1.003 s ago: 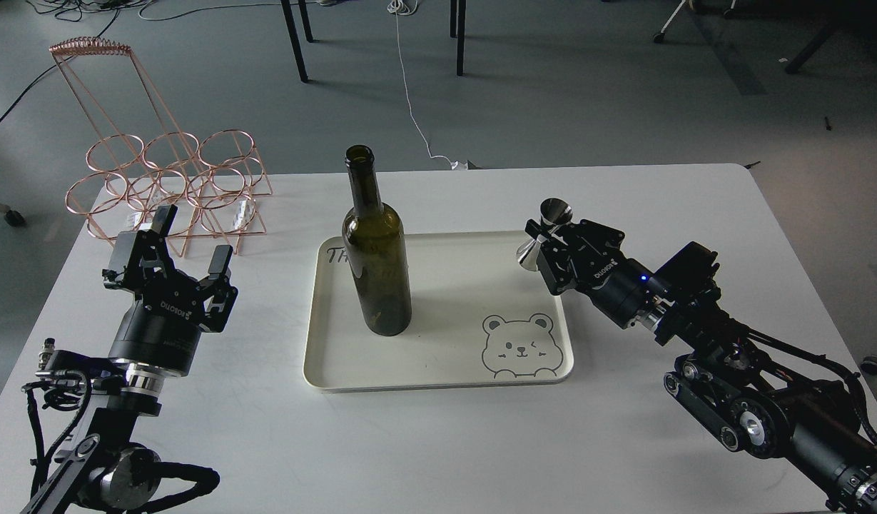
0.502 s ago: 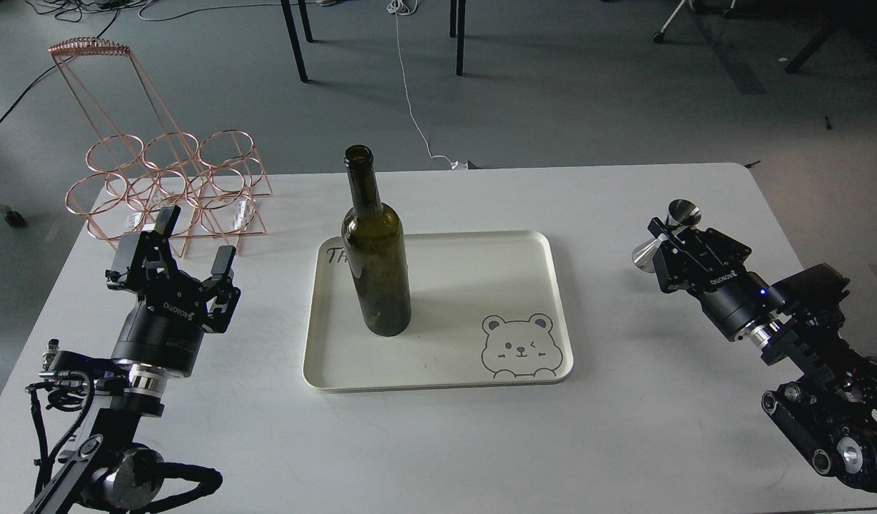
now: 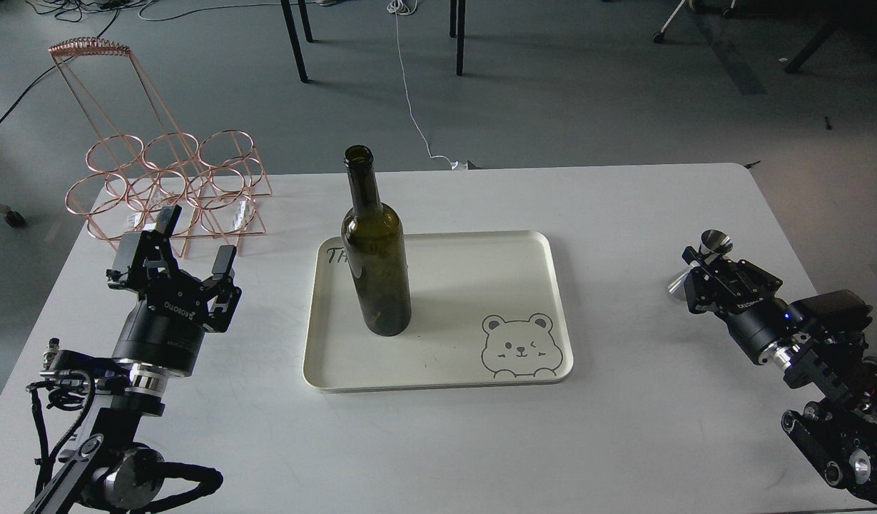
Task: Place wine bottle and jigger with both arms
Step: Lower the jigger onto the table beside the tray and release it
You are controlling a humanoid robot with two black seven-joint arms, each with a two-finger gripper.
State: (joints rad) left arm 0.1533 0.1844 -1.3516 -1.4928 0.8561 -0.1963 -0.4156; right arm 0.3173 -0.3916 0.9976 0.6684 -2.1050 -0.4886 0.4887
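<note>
The dark olive-green wine bottle (image 3: 375, 264) stands upright on the left part of the cream tray (image 3: 474, 285), with nothing gripping it. My left gripper (image 3: 195, 239) is open and empty, to the left of the tray and well apart from the bottle. My right gripper (image 3: 697, 265) is shut on the small steel jigger (image 3: 711, 244), holding it tilted low over the table, far right of the tray. I cannot tell whether the jigger's lower cone touches the table.
A copper wire bottle rack (image 3: 168, 182) stands at the table's back left, just behind my left gripper. The tray has a bear drawing (image 3: 518, 346) at its front right. The table's right edge is close to my right arm.
My right gripper has carried the jigger from above the tray's right edge out to the right and down, toward the table's right side. The left arm and the bottle have not moved.
</note>
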